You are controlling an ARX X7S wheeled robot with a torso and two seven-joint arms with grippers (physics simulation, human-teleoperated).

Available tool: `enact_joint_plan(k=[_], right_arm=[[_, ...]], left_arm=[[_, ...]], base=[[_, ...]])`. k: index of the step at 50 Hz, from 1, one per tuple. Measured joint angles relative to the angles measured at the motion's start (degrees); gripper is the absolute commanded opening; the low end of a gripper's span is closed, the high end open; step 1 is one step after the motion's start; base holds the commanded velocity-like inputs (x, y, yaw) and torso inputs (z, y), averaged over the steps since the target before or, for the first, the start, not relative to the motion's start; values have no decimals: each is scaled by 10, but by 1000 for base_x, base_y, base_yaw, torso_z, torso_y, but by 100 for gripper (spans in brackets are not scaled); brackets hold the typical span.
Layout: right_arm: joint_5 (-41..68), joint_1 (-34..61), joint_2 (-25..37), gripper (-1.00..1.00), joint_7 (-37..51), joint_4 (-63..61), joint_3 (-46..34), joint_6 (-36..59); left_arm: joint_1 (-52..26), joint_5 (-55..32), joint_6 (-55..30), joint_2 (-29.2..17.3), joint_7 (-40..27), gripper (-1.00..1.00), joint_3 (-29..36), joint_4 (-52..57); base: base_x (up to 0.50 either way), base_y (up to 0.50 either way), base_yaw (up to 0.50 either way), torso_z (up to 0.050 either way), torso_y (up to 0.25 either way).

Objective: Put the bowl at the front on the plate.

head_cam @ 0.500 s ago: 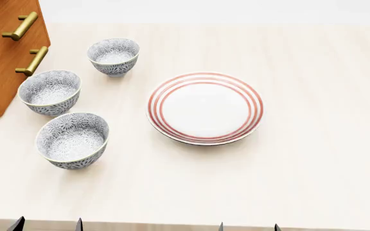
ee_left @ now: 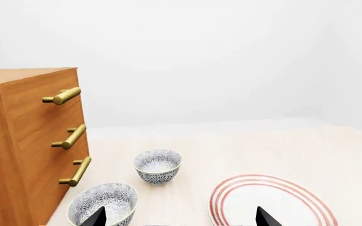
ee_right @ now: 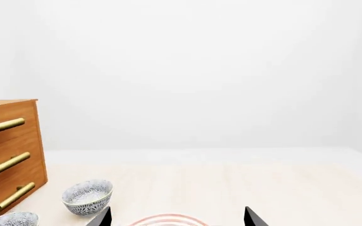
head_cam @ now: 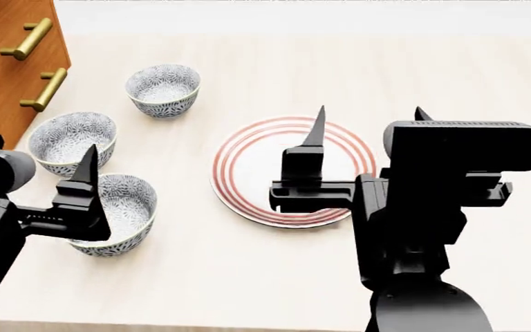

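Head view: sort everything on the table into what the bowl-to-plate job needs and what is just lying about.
Needed:
front bowl
plate
left gripper, open beside the front bowl
right gripper, open over the plate

Lying about:
middle bowl
far bowl
wooden drawer unit

Three bowls stand on the table (head_cam: 247,277), all alike in blue-grey floral pattern: the front bowl (head_cam: 118,211), the middle bowl (head_cam: 70,140), the far bowl (head_cam: 163,88); the left wrist view shows only two of them whole or in part, and the right wrist view also two; one plate (head_cam: 247,166), white with red rings; one wooden cabinet (ee_left: 24,141); three brass handles (ee_left: 71,136) on it in the left wrist view, one above another, though the head view catches just two; two arms, each with one gripper, left gripper (head_cam: 39,166) and right gripper (head_cam: 369,121); each gripper has two pointed fingers.
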Motion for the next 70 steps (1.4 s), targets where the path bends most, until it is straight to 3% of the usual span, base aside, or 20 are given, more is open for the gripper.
enact_joint_plan(k=[6, 14, 32, 46, 58, 70], right_arm=[[10, 63, 12, 100, -1, -9, -6, 37], [16, 99, 25, 100, -1, -17, -13, 54], [27, 116, 38, 100, 2, -18, -17, 56], [37, 115, 35, 100, 9, -7, -1, 41], [32, 105, 50, 100, 10, 15, -9, 11], [32, 94, 60, 100, 9, 30, -13, -14]], left_arm=[[-77, -14, -70, -13, -1, 100, 0, 19], [-117, -22, -106, -22, -3, 100, -2, 29], [-122, -32, -122, -27, -8, 100, -11, 37], [-99, -60, -196, -15, -12, 100, -55, 14], [-39, -399, -247, -45, -260, 100, -118, -127], [11, -548, -245, -57, -361, 100, -130, -196]], base=[[500, -14, 0, 0, 0], [500, -15, 0, 0, 0], [500, -15, 0, 0, 0], [0, 0, 0, 0, 1], [0, 0, 0, 0, 0], [0, 0, 0, 0, 0]])
